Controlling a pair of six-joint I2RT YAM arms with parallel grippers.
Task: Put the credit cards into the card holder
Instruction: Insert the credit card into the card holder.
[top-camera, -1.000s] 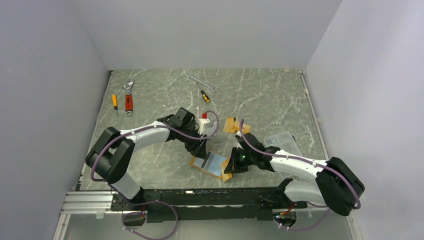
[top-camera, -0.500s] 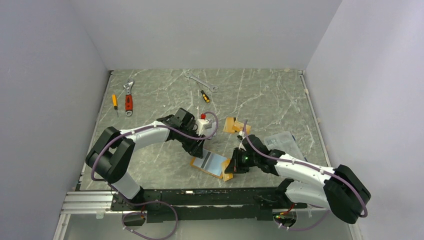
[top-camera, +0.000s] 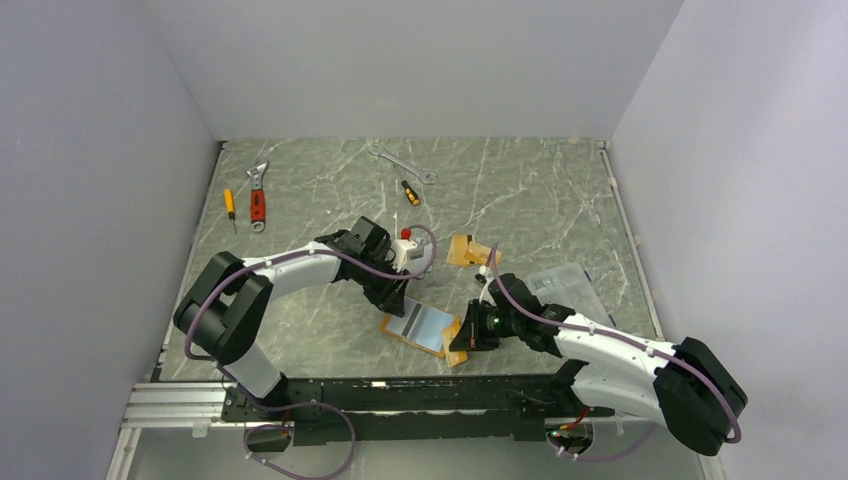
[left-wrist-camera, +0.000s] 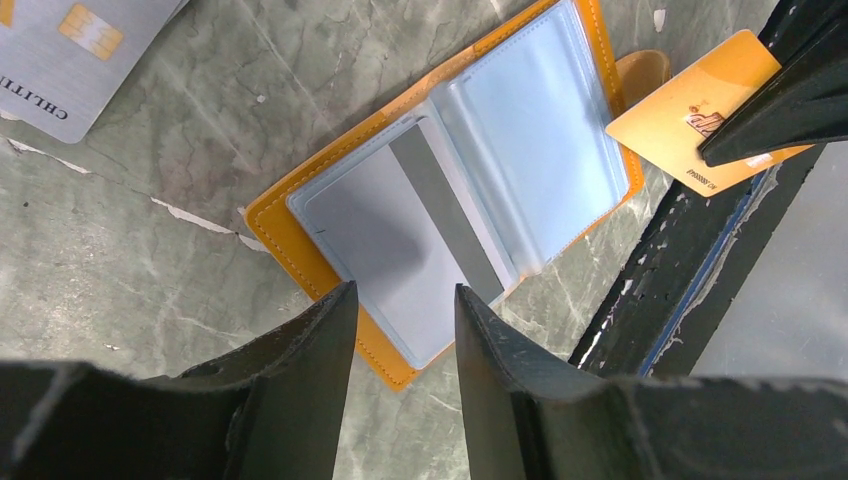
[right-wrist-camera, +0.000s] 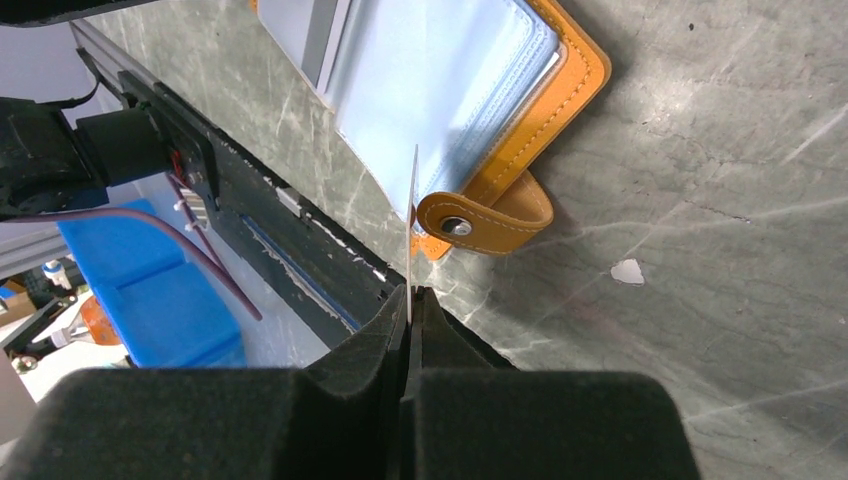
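Observation:
The orange card holder (top-camera: 425, 328) lies open near the table's front edge, clear pockets up. One pocket holds a silver-grey credit card (left-wrist-camera: 400, 230) with a dark stripe. My left gripper (left-wrist-camera: 400, 305) hovers open over the holder's (left-wrist-camera: 290, 240) left end, nothing between its fingers. My right gripper (right-wrist-camera: 410, 295) is shut on an orange-tan credit card (right-wrist-camera: 412, 220), seen edge-on, just by the holder's snap tab (right-wrist-camera: 490, 215). That same held card (left-wrist-camera: 680, 120) shows at the holder's right edge. Another silver card (left-wrist-camera: 70, 50) lies on the table. More orange-tan cards (top-camera: 465, 250) lie behind.
A clear plastic box (top-camera: 565, 285) sits behind the right arm. Tools lie at the back: a steel wrench (top-camera: 400, 160), a small screwdriver (top-camera: 410, 192), a red adjustable wrench (top-camera: 258, 198), a yellow screwdriver (top-camera: 229, 205). The black base rail (top-camera: 400, 390) runs just in front of the holder.
My left gripper's jaws have narrowed while staying over the holder. The right arm has kept its orange-tan card at the holder's right edge.

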